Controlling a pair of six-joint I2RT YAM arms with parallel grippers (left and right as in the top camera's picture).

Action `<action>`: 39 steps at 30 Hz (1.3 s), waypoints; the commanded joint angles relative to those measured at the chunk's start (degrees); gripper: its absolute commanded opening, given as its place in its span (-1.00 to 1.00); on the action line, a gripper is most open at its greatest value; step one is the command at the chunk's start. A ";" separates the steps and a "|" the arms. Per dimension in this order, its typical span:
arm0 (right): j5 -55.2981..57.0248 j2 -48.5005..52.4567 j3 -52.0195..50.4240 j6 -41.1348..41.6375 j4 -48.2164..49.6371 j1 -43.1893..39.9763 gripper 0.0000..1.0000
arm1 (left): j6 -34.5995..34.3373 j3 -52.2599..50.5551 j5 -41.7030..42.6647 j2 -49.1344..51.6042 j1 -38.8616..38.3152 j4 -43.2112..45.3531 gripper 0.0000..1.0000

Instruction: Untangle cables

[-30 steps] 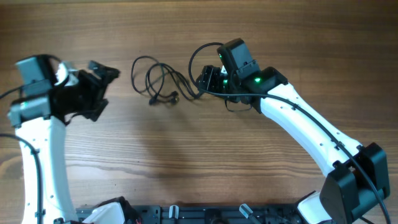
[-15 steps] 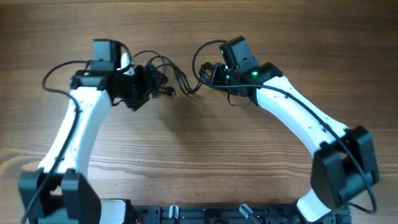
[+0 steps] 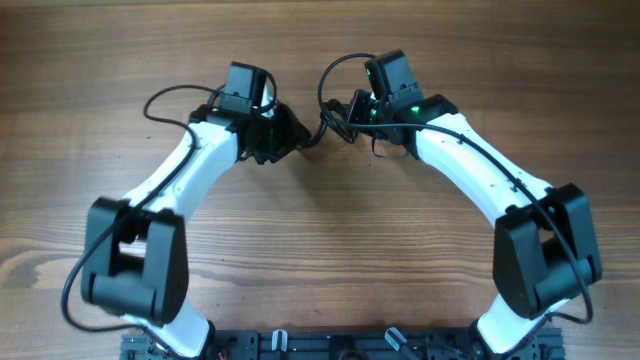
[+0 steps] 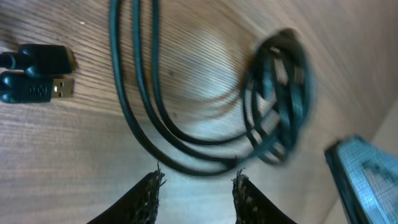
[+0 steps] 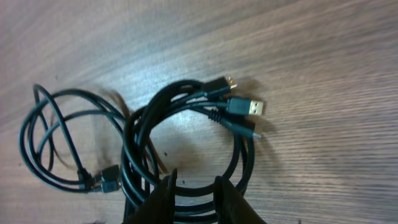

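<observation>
We've got both arms elbowed out, wrists meeting up around 12 o'clock. Left gripper [image 4: 198, 186] aims toward 3 with its jaws partly apart, right gripper [image 5: 194, 190] aims toward 9, gap tighter.

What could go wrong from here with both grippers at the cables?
1. Right gripper straddles several strands of the coil: pulling from there may drag the whole bundle, not one cable.
2. Left gripper sits just short of the looped strands: it may close on air.
3. USB plugs lie across the coil's rim and could snag when pulled.
</observation>
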 commanded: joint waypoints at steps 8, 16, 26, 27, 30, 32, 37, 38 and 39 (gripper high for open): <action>-17.62 8.68 0.00 -1.25 0.72 0.28 -0.53 | -3.30 0.48 -8.50 3.32 0.28 -0.13 -0.16; -25.44 10.49 0.00 -1.25 -0.66 2.95 -0.51 | -0.09 0.48 -14.84 3.30 3.02 -9.57 -0.35; -28.35 8.13 0.07 -3.15 -1.46 4.66 -0.41 | 11.74 4.48 -9.51 -3.34 13.18 -19.80 -0.36; -28.37 6.93 0.09 -3.17 -1.84 3.87 -0.38 | 11.72 5.22 -9.14 -4.37 13.79 -20.59 -0.34; -28.39 2.51 0.09 -3.13 -2.86 1.75 -0.33 | 11.10 6.99 -4.48 -7.98 15.23 -21.73 -0.26; -28.37 -0.26 0.09 -2.73 -3.32 1.09 -0.31 | 8.90 6.97 -2.89 -8.94 15.26 -22.01 -0.24; -25.83 -2.97 0.09 -2.49 -5.16 1.11 -0.28 | 6.97 6.86 -2.95 -7.32 13.88 -24.55 -0.09; -23.78 -2.95 0.07 -2.16 -6.12 1.09 -0.27 | 6.97 6.84 -2.93 -6.91 13.44 -24.74 -0.10; -21.07 -2.82 0.07 -1.60 -7.30 1.09 -0.26 | 6.97 6.84 -2.95 -6.25 13.00 -24.76 -0.09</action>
